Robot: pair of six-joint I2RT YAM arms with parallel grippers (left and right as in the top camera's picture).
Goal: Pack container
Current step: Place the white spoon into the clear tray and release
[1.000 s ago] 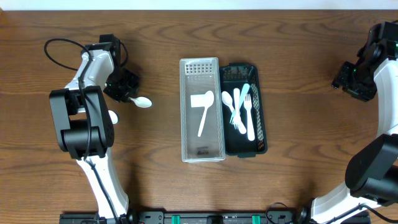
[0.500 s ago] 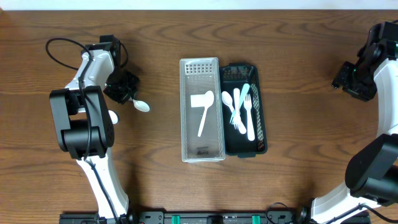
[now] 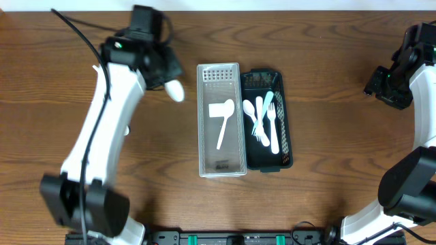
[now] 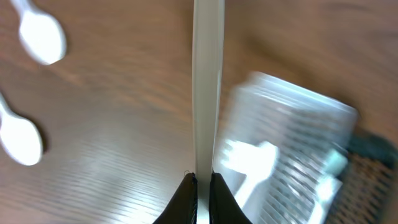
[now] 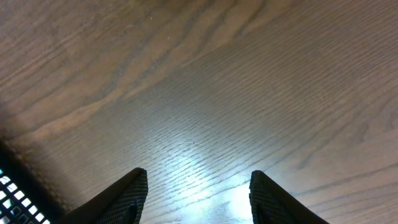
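Clear container [image 3: 232, 151] sits at table centre, long axis running away from the robot, with a perforated section at its far end. It touches the black mesh tray [image 3: 285, 154] along its right side.

- Inside the clear container: one white spoon, bowl toward the far end, handle slightly tilted.
- Inside the black tray: a cluster of white cutlery [image 3: 263, 119], with forks and at least one spoon, lying roughly lengthwise.
- Left gripper [image 3: 162, 73]: above the table just left of the container's far-left corner. Fingers are clamped on the handle of a white spoon [image 3: 175, 90], whose bowl points toward the container and lies outside its rim.
- Left wrist view: the fingertips pinch the handle tight with no gap, and the handle runs straight up the frame. The container is blurred at the right.
- Also in the left wrist view: two loose white spoons [image 4: 41, 37] [image 4: 20, 139] on the wooden table [image 3: 327, 197], left of the held handle.
- Right gripper [image 5: 198, 186]: well apart from the container at the far right, over bare wood. Fingers are spread and hold nothing. A tray corner shows at the lower left of its wrist view.
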